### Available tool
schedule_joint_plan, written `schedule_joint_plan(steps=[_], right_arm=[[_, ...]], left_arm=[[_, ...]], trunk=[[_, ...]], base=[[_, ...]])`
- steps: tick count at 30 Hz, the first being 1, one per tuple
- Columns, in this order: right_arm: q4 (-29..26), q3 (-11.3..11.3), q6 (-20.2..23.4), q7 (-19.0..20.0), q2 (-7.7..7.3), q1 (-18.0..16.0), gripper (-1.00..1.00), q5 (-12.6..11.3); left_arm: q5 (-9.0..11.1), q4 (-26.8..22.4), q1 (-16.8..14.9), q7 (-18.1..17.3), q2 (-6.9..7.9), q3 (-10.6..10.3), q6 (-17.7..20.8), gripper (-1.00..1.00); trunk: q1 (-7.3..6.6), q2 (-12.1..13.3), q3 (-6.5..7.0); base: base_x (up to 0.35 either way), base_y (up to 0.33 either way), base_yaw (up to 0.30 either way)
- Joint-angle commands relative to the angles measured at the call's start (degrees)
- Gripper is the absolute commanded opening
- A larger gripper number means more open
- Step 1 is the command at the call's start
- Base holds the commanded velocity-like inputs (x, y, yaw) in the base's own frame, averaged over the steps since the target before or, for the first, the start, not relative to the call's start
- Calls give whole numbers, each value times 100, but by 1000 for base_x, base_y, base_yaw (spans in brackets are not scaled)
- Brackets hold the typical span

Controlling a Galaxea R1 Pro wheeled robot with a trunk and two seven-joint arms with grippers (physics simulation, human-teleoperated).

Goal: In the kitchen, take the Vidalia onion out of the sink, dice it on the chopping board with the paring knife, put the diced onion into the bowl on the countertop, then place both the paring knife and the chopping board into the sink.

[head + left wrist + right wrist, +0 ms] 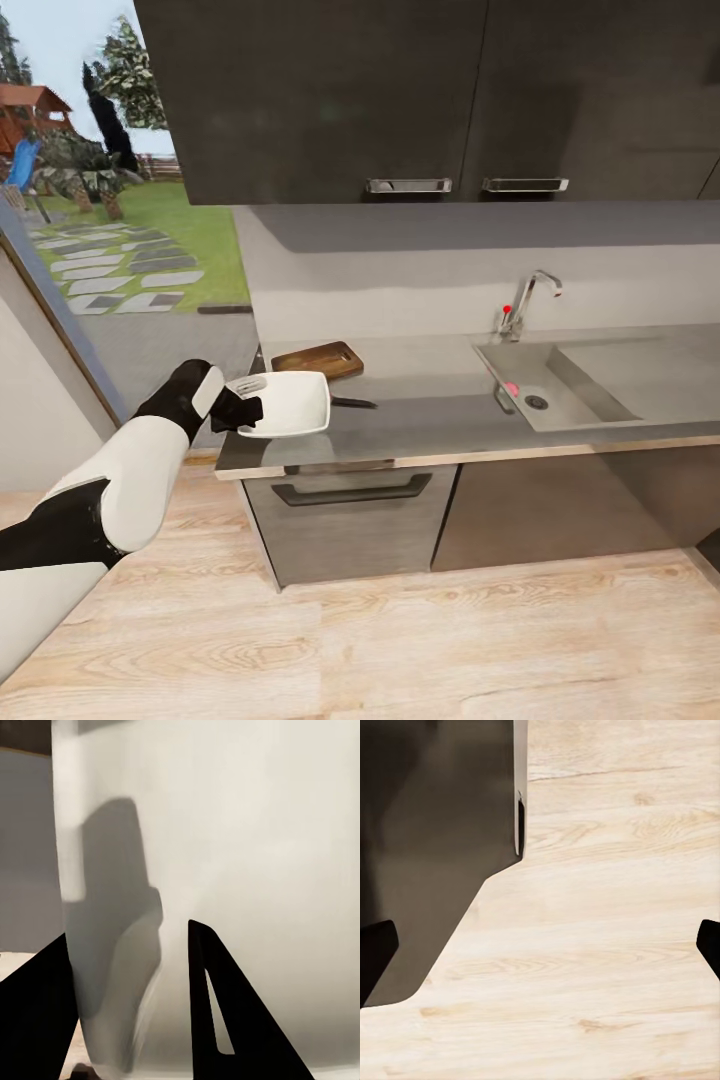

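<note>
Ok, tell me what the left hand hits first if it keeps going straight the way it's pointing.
The bowl. The left hand is already at its near rim, fingers straddling the white wall. Beyond it along that line lies the paring knife, though depth is hard to judge.

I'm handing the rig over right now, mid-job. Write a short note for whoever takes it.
Left hand: at the left rim of the bowl, fingers either side of it; grip uncertain.
Right hand: open, empty, over the floor.
Board behind the bowl, knife to its right, both on the countertop. A pinkish thing, likely the onion, is in the sink.
Done: nothing.
Left: fetch the onion, dice it, fill the bowl, put knife and board in the sink.
</note>
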Motion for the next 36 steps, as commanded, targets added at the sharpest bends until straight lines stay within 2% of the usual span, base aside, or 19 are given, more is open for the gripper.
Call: schedule_joint_plan(steps=[1,36], right_arm=[[16,6,-37,1,-1,-6,100,2],[16,7,-36,1,1,-6,100,2]], left_arm=[[21,-6,-6,31,-5,38,20,-100],[16,-18,-6,24,-17,29,29,-100]], trunk=[[3,-11,-10],[3,-11,-10]], base=[[0,0,0],[43,0,0]])
